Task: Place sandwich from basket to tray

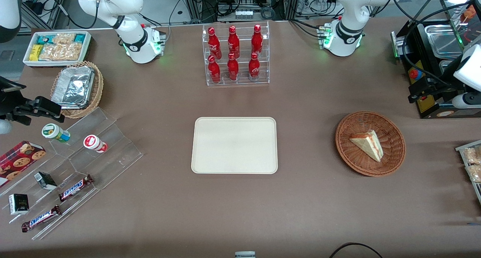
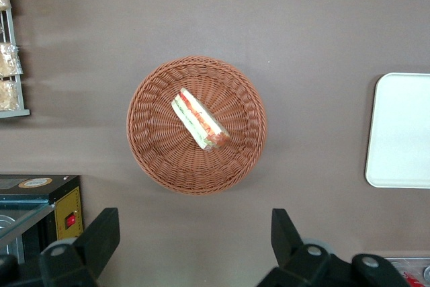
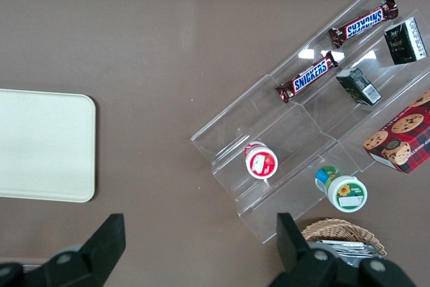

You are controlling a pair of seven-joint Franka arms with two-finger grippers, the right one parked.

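"SNICKERS" is printed on two chocolate bars (image 1: 75, 187) (image 1: 41, 218) lying on the clear stepped rack (image 1: 94, 152).

Left arm (image 1: 468, 68) is up off the counter (image 1: 308, 198) at its own end, wrist camera aimed straight down. Pincer (image 2: 195, 240) hangs high, holding nothing, jaws spread wide; both dark fingers (image 2: 101, 233) show clear of everything. It touches nothing at all.
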